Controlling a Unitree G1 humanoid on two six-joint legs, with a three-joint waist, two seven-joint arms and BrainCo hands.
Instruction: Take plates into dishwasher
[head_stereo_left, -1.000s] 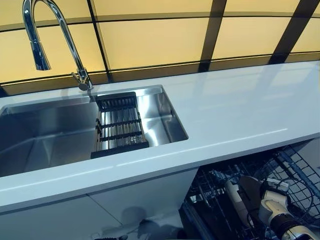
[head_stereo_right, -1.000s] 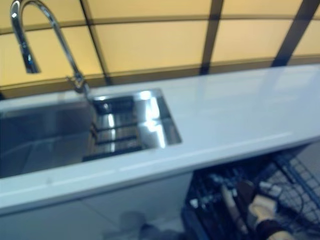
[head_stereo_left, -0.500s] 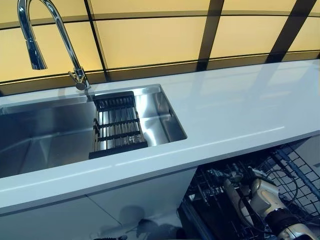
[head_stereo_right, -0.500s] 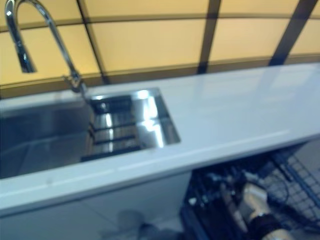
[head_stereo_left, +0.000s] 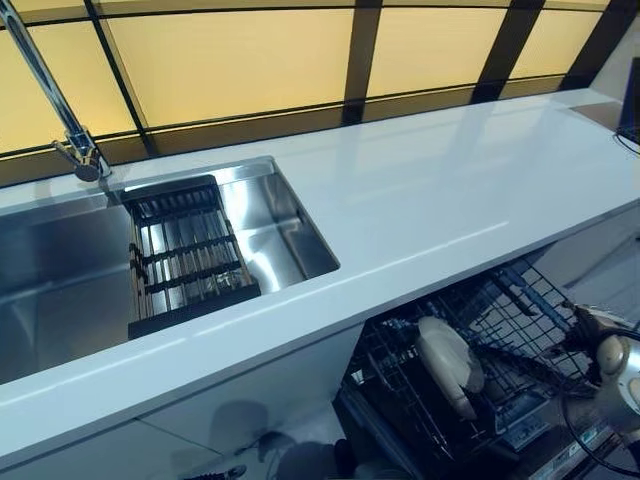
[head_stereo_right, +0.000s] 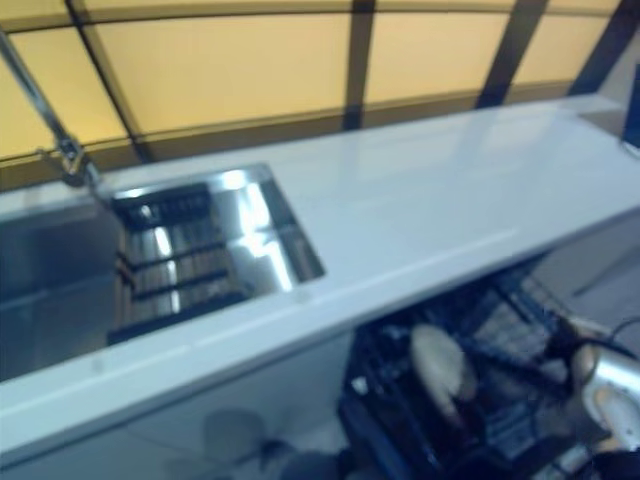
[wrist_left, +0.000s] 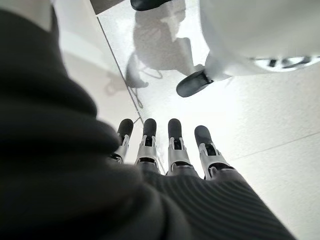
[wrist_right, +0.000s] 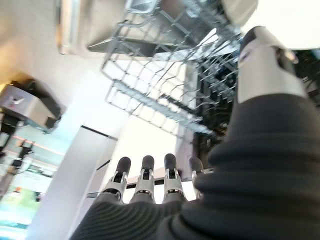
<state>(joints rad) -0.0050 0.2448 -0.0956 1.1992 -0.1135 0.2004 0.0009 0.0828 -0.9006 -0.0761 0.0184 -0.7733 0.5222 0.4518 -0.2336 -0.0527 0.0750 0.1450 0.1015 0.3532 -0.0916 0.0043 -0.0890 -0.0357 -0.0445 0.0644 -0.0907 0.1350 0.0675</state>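
Observation:
A white plate (head_stereo_left: 447, 362) stands on edge in the wire rack (head_stereo_left: 520, 310) of the open dishwasher below the counter, also seen as the plate (head_stereo_right: 440, 370) in the right eye view. My right hand (head_stereo_left: 603, 352) hovers at the rack's right side, apart from the plate. In its own wrist view its fingers (wrist_right: 145, 182) are straight and hold nothing, with the rack (wrist_right: 165, 65) past them. My left hand (wrist_left: 165, 155) shows in the left wrist view, fingers straight over the pale floor, holding nothing.
The white counter (head_stereo_left: 430, 200) runs above the dishwasher. A steel sink (head_stereo_left: 60, 270) at the left holds a black slatted drain rack (head_stereo_left: 185, 255), with a chrome faucet (head_stereo_left: 70, 140) behind it. A dark object (head_stereo_left: 632, 100) sits at the counter's far right edge.
The camera has swung to the right. My right hand, earlier against the plate in the rack, has pulled off to the right, and the plate now stands alone in the rack.

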